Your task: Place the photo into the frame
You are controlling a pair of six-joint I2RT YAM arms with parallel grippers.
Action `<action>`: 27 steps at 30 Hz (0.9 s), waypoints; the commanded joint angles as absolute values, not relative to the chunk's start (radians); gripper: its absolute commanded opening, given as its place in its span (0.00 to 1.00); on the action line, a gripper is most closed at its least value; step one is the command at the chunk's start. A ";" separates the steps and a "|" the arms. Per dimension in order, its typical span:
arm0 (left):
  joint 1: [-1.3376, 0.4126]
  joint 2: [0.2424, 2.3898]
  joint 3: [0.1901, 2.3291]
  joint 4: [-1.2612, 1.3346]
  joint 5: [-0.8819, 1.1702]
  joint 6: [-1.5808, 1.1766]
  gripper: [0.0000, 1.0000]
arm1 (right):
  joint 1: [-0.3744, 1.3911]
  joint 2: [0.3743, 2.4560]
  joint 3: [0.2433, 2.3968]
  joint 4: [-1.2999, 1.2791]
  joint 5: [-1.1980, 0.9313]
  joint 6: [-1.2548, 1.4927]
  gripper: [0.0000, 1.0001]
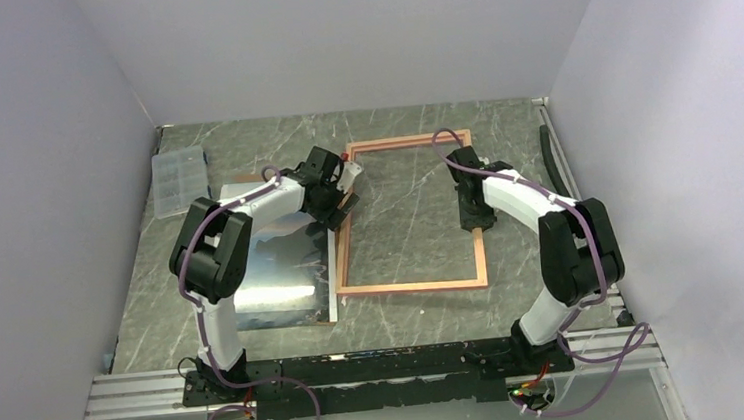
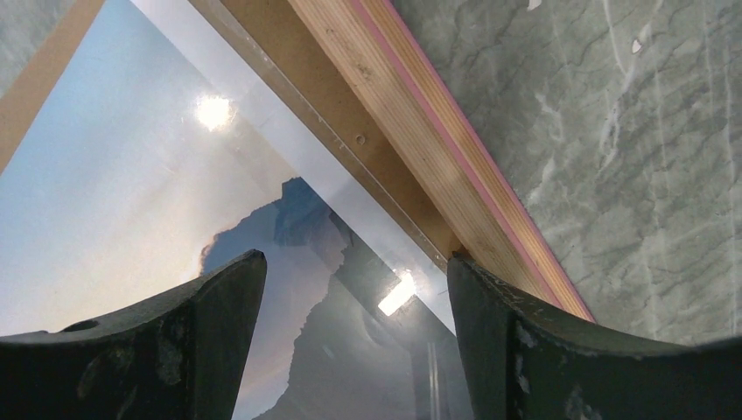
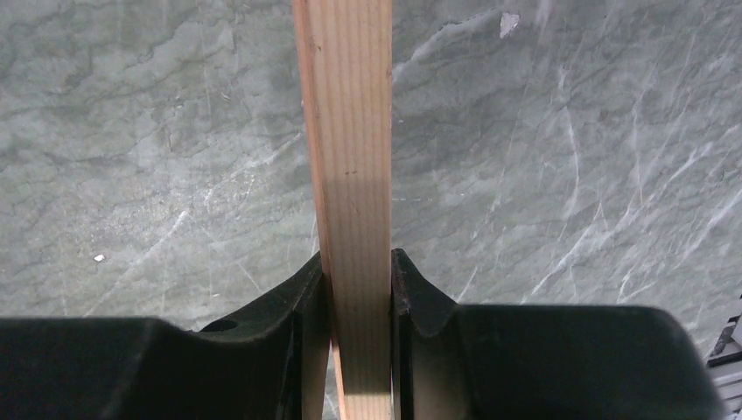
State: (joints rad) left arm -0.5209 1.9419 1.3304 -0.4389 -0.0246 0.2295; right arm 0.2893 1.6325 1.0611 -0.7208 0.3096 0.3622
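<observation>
Clamps down with the right gripper (image 3: 359,262) on the frame (image 3: 346,131): both fingers pressed flat against the tan wood of the right rail, bare table (image 3: 569,175) on either side. Holds nothing in the left gripper (image 2: 357,262); fingers spread wide, poised just above the photo (image 2: 131,201) where its edge runs along the frame's left rail. Impossible to tell whether that edge sits over or under the rail. At 10 o'clock from those fingers, a strip of brown board (image 2: 35,79) beyond the photo's corner.

From above: frame flat on the table, long axis 12 to 6, left gripper about midway down the left rail, right gripper about midway down the right one. Photo at 9 o'clock of the frame, also lying 12 to 6, parallel to the rail and almost wholly outside the opening.

Probably turns on that one relation: needs the photo shifted towards 3 o'clock, squarely and without twisting, to drop inside the rails. Falls to the left arm, being right on top of it; leaves the right arm to steady the frame. Thin and glossy, so likelier to slide than to lift.
</observation>
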 commanded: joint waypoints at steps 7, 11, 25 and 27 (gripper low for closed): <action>-0.532 1.954 1.295 -0.436 -0.024 0.272 0.80 | 0.275 1.680 1.052 -0.631 0.336 0.430 0.34; -0.533 1.953 1.292 -0.444 -0.008 0.272 0.80 | 0.258 1.673 1.032 -0.611 0.337 0.447 0.44; -0.590 1.954 1.290 -0.461 0.023 0.246 0.79 | 0.223 1.587 1.078 -0.574 0.245 0.450 0.72; -0.619 1.944 1.280 -0.462 0.020 0.241 0.79 | 0.195 1.590 1.092 -0.570 0.215 0.445 0.76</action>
